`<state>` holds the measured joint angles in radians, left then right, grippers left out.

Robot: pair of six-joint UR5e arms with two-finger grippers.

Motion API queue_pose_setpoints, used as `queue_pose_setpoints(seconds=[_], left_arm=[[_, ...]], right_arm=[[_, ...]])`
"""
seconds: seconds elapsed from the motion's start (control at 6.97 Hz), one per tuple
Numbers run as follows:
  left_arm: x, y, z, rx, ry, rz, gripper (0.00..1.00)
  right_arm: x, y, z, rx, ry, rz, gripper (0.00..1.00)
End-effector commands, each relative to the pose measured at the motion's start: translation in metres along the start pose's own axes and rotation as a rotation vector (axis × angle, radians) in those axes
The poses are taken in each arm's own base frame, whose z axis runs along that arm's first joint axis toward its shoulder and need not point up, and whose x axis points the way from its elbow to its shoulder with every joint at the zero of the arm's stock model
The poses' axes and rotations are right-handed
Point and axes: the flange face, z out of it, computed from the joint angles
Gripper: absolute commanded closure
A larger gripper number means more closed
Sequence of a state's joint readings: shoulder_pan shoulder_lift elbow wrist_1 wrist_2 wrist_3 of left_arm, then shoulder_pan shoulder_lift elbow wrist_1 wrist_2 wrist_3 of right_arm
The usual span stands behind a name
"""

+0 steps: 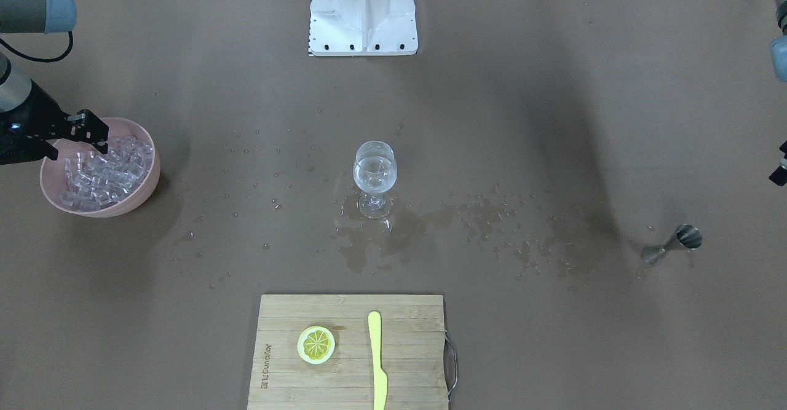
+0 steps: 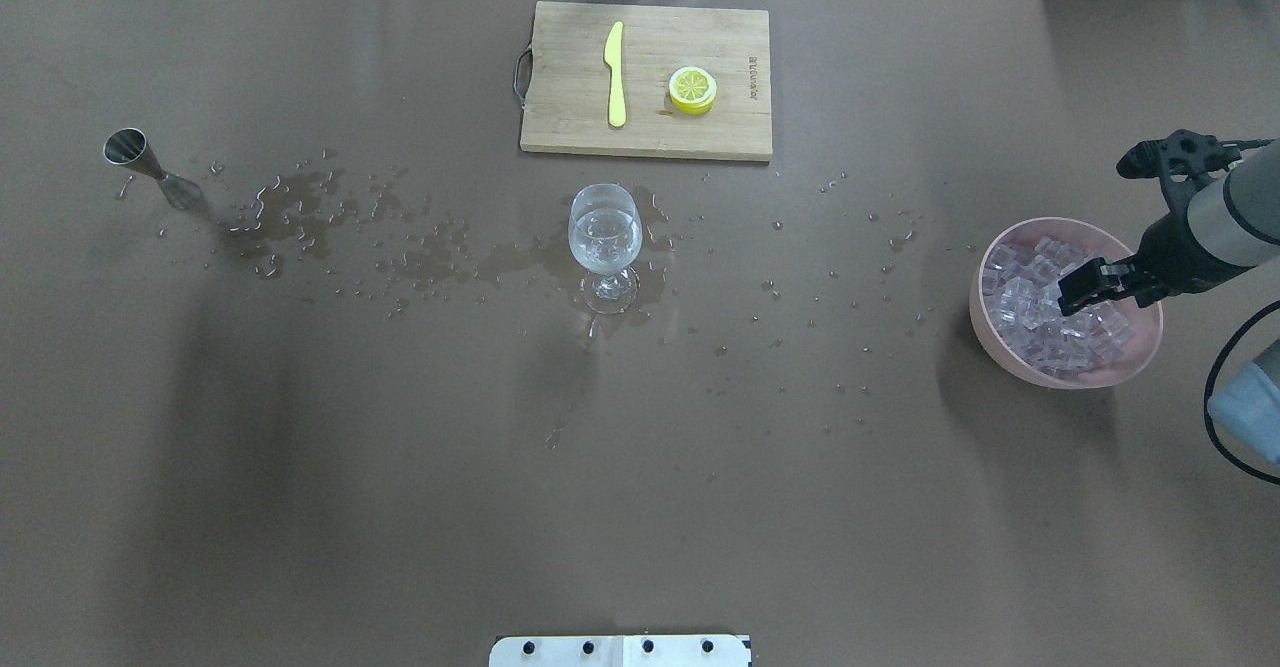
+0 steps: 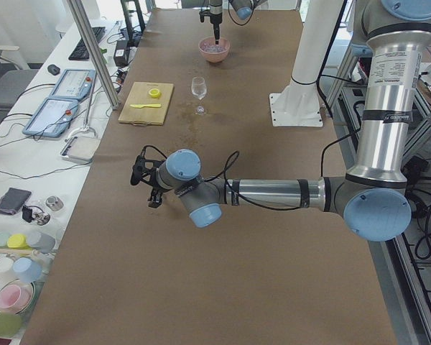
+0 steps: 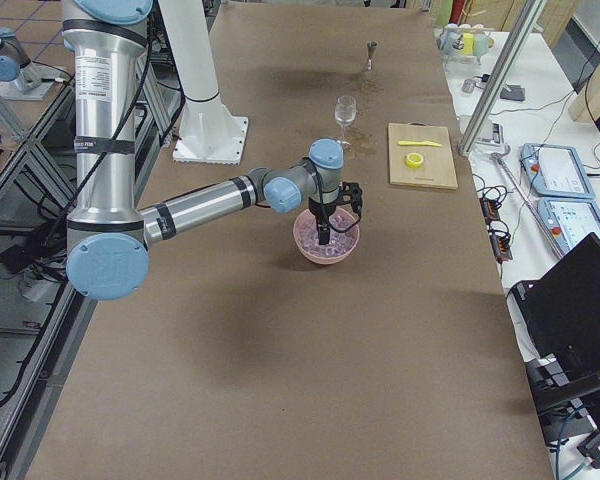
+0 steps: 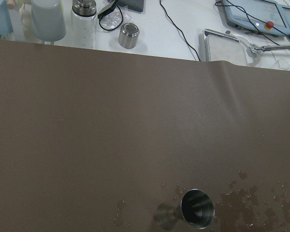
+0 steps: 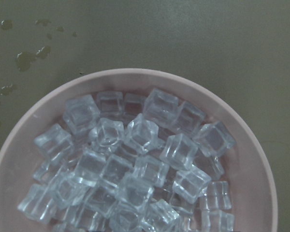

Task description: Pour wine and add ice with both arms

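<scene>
Ice [image 6: 135, 164] is heaped in the bowl [image 2: 985, 332] at the desk's [image 2: 800, 467] right end, the right gripper [image 2: 1085, 287] held just over it, spread; whether the left gripper [image 3: 151, 188], at the far end, is spread or pressed together cannot be told. A wet cube may be squeezed out of the grip, or the bowl's rim caught and tipped. Open, puddled desk is left up to the wine glass [image 2: 604, 237].

One glass [image 2: 604, 247], one jigger [image 2: 150, 167], one bowl [image 2: 1000, 352], perhaps thirty ice cubes [image 6: 135, 169].
</scene>
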<state>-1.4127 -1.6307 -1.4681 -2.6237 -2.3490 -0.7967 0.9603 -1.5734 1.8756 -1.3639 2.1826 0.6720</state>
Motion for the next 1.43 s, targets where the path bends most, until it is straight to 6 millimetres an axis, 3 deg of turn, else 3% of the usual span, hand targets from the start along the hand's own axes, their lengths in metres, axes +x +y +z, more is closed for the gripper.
queue_pose_setpoints(seconds=[0.0, 0.29, 0.43, 0.57, 0.72, 1.15, 1.29], left_arm=[[0.004, -0.003, 0.001, 0.004, 0.003, 0.009, 0.02], [0.006, -0.006, 0.001, 0.006, 0.005, 0.011, 0.02], [0.006, -0.006, 0.001, 0.007, 0.006, 0.012, 0.02], [0.007, -0.007, 0.002, 0.007, 0.005, 0.012, 0.02], [0.008, -0.008, 0.002, 0.007, 0.006, 0.013, 0.02], [0.008, -0.008, 0.002, 0.006, 0.007, 0.013, 0.02], [0.008, -0.008, 0.002, 0.007, 0.006, 0.013, 0.02]], right_arm=[[-0.006, -0.019, 0.012, -0.005, 0.003, 0.011, 0.14], [-0.016, -0.041, 0.022, -0.017, -0.007, 0.012, 0.26], [-0.016, -0.041, 0.022, -0.018, -0.008, 0.013, 0.46], [-0.013, -0.038, 0.024, -0.026, -0.006, 0.019, 0.81], [-0.012, -0.035, 0.024, -0.044, -0.026, 0.020, 0.97], [-0.020, -0.035, 0.016, -0.055, -0.065, 0.013, 1.00], [-0.014, -0.042, 0.004, -0.050, -0.088, 0.026, 0.73]])
